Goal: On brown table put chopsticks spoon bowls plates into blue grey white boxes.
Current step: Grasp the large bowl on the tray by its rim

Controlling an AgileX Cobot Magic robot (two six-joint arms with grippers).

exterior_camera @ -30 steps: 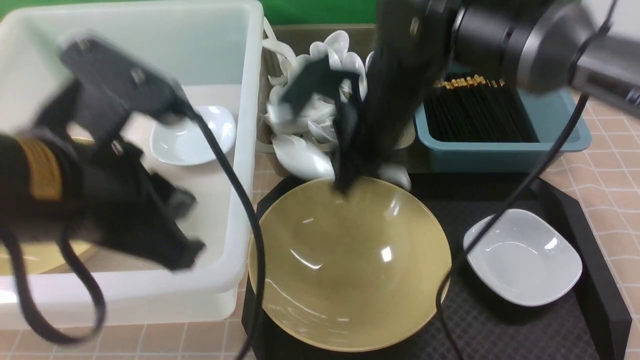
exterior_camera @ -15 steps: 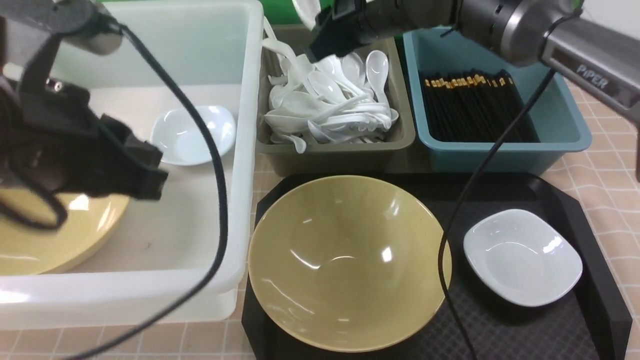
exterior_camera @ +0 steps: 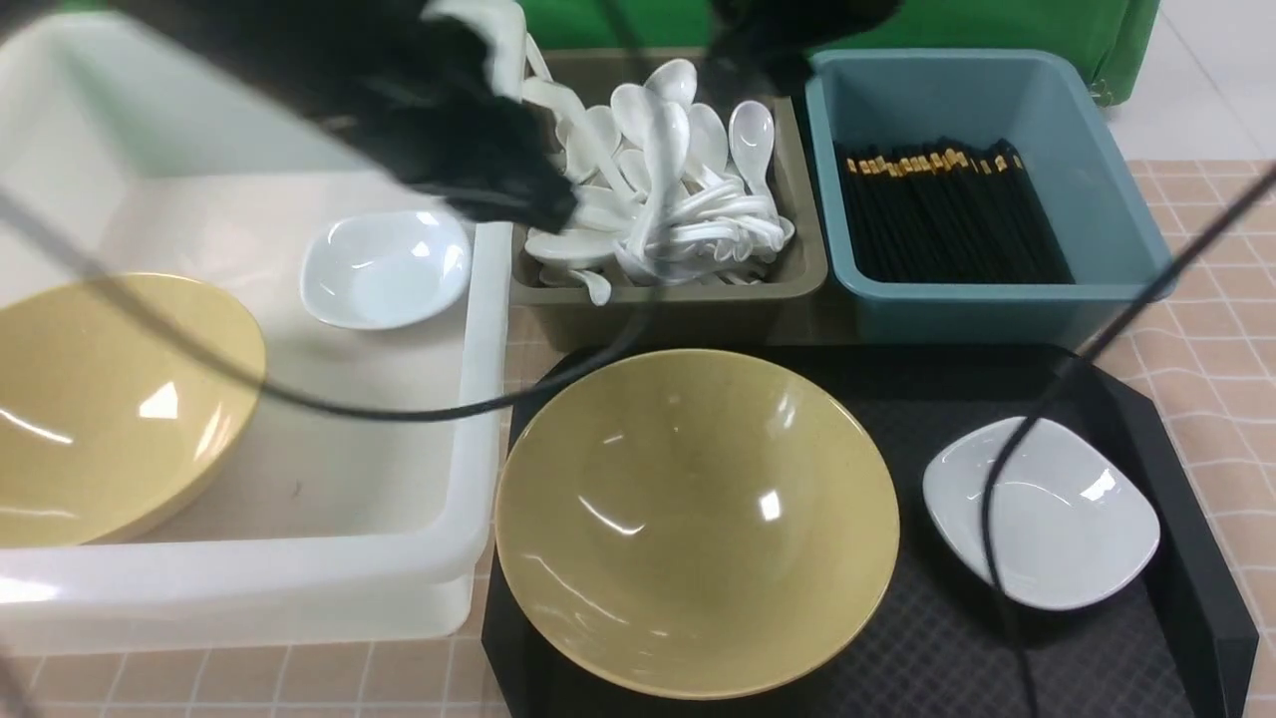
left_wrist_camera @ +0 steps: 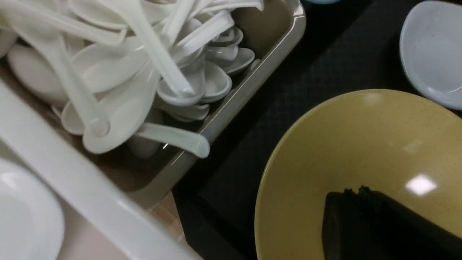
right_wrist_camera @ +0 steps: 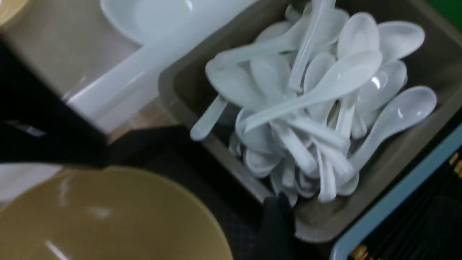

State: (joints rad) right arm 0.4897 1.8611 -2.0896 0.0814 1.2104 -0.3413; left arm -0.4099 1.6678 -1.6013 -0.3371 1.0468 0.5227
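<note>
Since a second earlier the right gripper [exterior_camera: 783, 45] had lifted off the wide glossy mustard-yellow bowl [exterior_camera: 688, 519] and drawn back beyond the bins, and the glossy white soup spoon [exterior_camera: 660, 150] now lay atop the heap in the olive-grey plastic bin [exterior_camera: 688, 299]; both its dark fingers [right_wrist_camera: 278, 220] showed, spread wide open. The left gripper [left_wrist_camera: 355, 213], fingers pressed together and empty, had swung from over the translucent white tub [exterior_camera: 478, 499] to hang above that tub's wall beside the spoons. That bowl and a small white rounded-square dish [exterior_camera: 1067, 519] still waited on the black textured tray [exterior_camera: 1196, 618]. Trouble seemed likeliest from the slack black cables [exterior_camera: 399, 412] draped across tub and tray, which could catch a rim and drag it, and from two arms crowding above the overfull bin. Peach cloth with a thin white grid covered the brown table [exterior_camera: 1226, 329]; a green backdrop [exterior_camera: 997, 25] stood behind, pale floor beside it.
</note>
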